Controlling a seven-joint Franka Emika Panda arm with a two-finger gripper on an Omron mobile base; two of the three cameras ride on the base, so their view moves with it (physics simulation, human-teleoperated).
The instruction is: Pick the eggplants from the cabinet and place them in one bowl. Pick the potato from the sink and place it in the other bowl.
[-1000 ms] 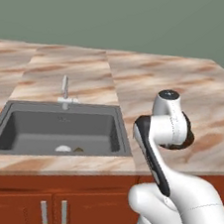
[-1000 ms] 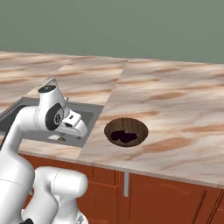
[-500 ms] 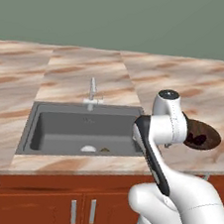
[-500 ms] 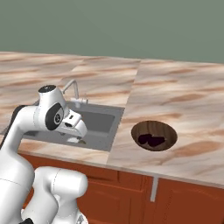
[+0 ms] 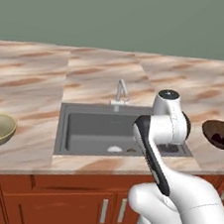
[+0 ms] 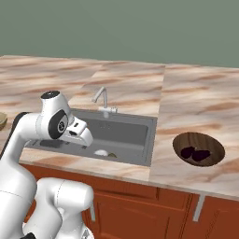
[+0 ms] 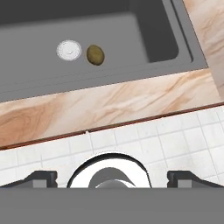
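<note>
The dark grey sink [image 5: 86,130] lies in front of me with its silver faucet [image 5: 120,92]. The olive-brown potato [image 7: 95,54] rests on the basin floor beside a white round drain [image 7: 69,50]. Two dark eggplants [image 6: 195,153] lie in the wide dark brown bowl [image 6: 211,142] on the counter right of the sink. The olive-tan bowl [image 5: 2,124] stands on the counter left of the sink. My gripper [image 7: 112,179] hangs open and holds nothing, over the sink's near edge, short of the potato. The cabinet is in view.
Marble-patterned countertop [image 5: 32,83] runs both sides of the sink and back to a green wall. Reddish-brown base cabinet doors [image 5: 62,202] with silver handles sit under the counter edge. In the hand view a white tiled floor [image 7: 175,140] lies below the counter front.
The whole picture has slid right in both base views, so the base has driven left. The olive-tan bowl has come into the left base view. The arm keeps its pose, gripper open.
</note>
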